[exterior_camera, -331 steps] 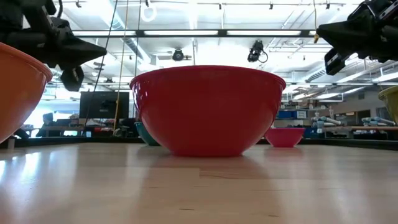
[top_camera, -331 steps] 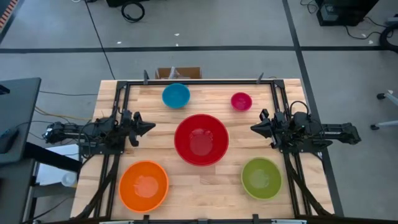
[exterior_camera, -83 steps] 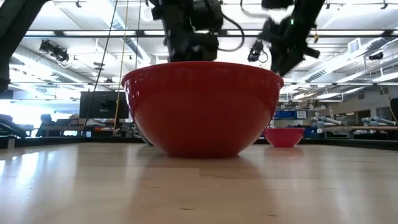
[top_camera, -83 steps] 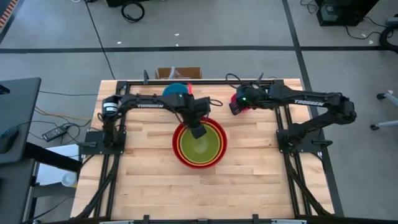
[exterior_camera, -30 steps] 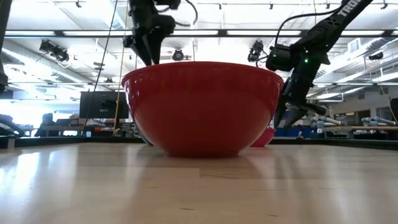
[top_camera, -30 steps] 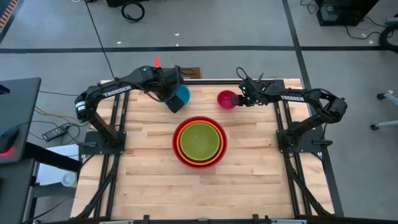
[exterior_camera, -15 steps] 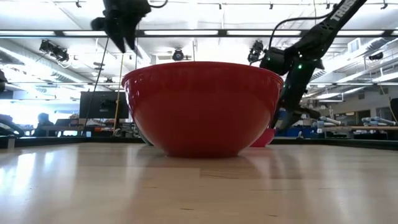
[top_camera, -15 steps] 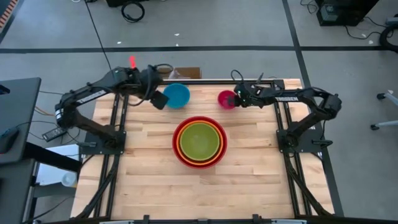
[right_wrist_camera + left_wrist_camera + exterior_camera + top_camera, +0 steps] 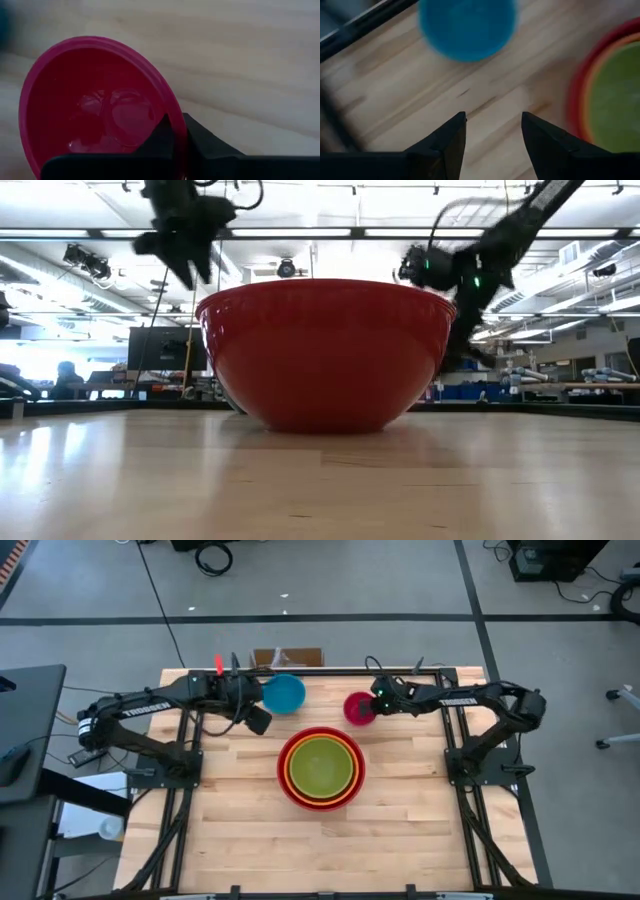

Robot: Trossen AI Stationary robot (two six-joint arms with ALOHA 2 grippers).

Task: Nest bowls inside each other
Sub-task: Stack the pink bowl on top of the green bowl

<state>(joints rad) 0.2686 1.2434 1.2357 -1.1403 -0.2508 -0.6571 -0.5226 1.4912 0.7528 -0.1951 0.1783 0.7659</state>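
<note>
Green bowl (image 9: 320, 764) and orange bowl (image 9: 320, 743) sit nested in the red bowl (image 9: 320, 802) at frame centre; my right jaws grasp the magenta bowl (image 9: 357, 708), my left jaws hang released beside the blue bowl (image 9: 283, 693).

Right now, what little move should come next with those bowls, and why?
Probably the left gripper should close in on the blue bowl. Its fingers are open and empty beside that bowl, and blue goes into the lime green bowl before the pink bowl, which the right gripper already pinches by the rim.
</note>
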